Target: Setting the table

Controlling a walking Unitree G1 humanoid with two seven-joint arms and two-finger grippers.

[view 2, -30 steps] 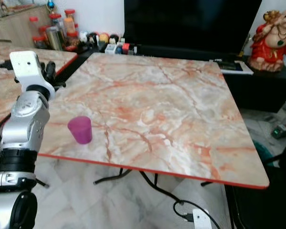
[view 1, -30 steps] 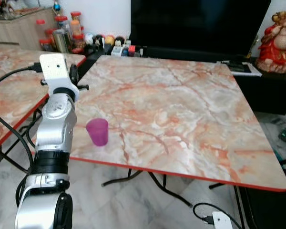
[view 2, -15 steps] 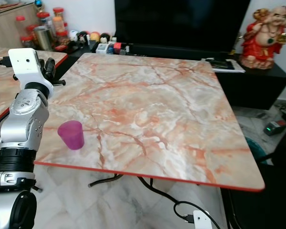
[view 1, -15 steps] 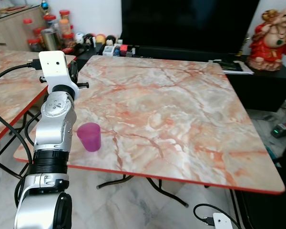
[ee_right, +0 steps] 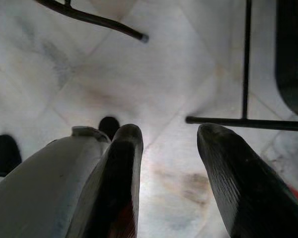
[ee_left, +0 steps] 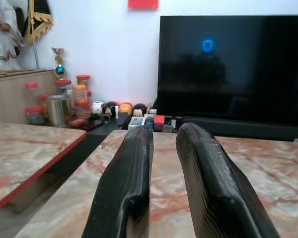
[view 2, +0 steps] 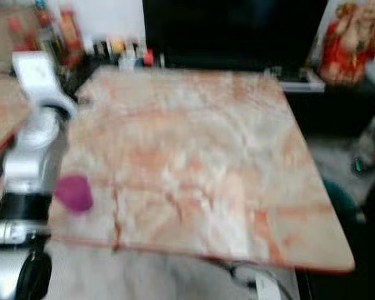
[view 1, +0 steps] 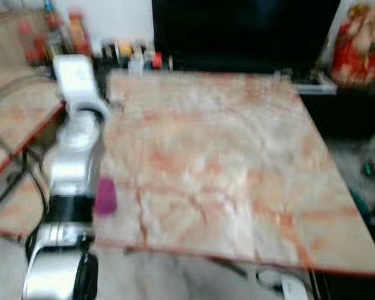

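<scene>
One purple cup [view 2: 74, 193] stands on the marble-patterned table [view 2: 194, 156], near the front edge at about 8 o'clock from the table's middle; both head views are blurred, so its details cannot be made out. The left arm [view 1: 75, 162] rises at the table's left side, partly in front of the cup in the left eye view. In the left wrist view the left gripper [ee_left: 164, 144] hovers above the table surface with its two black fingers [ee_left: 126, 183] close together, a narrow gap between them and nothing held. They point at 12 o'clock toward a dark television [ee_left: 233, 69], with jars [ee_left: 64, 99] on a cabinet off at 10 o'clock. A second marble table [ee_left: 25, 148] stands just beside the first on the left. The right gripper [ee_right: 166, 144] hangs over the pale tiled floor [ee_right: 89, 74] with its fingers apart and empty, black table legs [ee_right: 246, 64] beyond it. A red figurine [view 2: 344, 40] sits at 2 o'clock
</scene>
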